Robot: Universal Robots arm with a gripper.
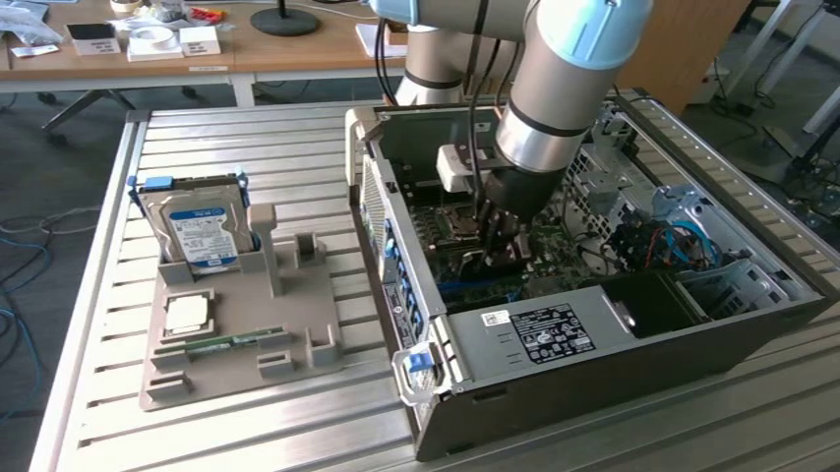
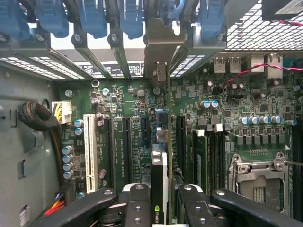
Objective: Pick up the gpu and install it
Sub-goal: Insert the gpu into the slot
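The gpu (image 2: 160, 165) shows edge-on in the wrist view: a thin green board with a dark face and a pale metal end bracket (image 2: 160, 52). My gripper (image 2: 163, 196) is shut on it, with one black finger (image 2: 136, 203) on each side. The card stands upright over the expansion slots of the green motherboard (image 2: 123, 142), its bracket up against the case's rear slot openings. I cannot tell whether its edge sits in a slot. In the exterior view the arm reaches straight down into the open computer case (image 1: 577, 334), with the gripper (image 1: 503, 251) low over the board.
Blue slot latches (image 2: 90, 19) line the case's rear wall. A CPU socket (image 2: 258, 177) and RAM slots lie beside the card. On the slatted table, at the exterior view's left, a grey holder (image 1: 302, 344) carries a hard drive (image 1: 197, 226), a CPU (image 1: 188, 313) and a RAM stick (image 1: 223, 344).
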